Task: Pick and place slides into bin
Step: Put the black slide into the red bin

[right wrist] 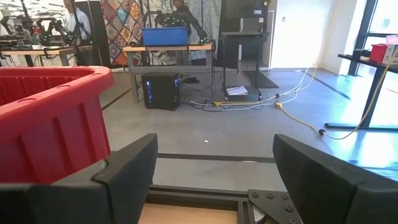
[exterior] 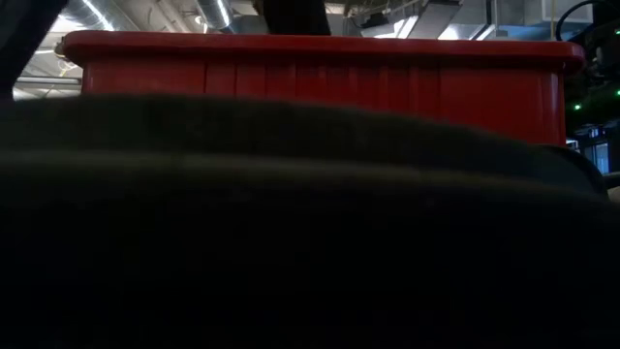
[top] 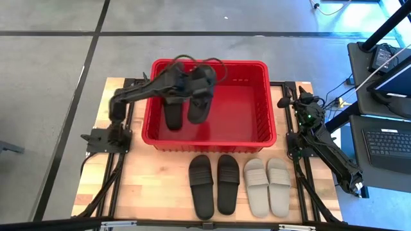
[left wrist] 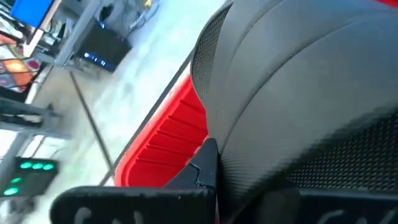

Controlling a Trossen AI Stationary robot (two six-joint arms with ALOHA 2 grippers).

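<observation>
The left pincer [top: 192, 86] hangs over the red bin [top: 266, 102], toward its left half, clamped together on a black slide [top: 200, 96] that it carries above the bin floor. In the left wrist view the sandal's dark foam body [left wrist: 298, 93] fills most of the picture, pressed against the dark fingers [left wrist: 202, 165], with the bin's ribbed wall [left wrist: 168, 143] to the left of it. A second black slide [top: 173, 112] already lies inside the bin, just beside the carried one.

Four slides still wait on the desk [top: 148, 179] in front of the bin: a black pair [top: 214, 183] directly below the bin's middle, and a beige pair [top: 267, 185] just beside them, under the bin's right corner.

The right pincer [right wrist: 214, 180] rests at the right edge of the desk, beside the bin's right wall, its fingers spread wide apart and holding nothing.

The step in hand looks like the drop of the second black slide. The next move likely calls for the left pincer to lower a little, let its fingers part so the sandal falls flat beside the first, then lift clear of the bin rim and head for the black pair on the desk.
</observation>
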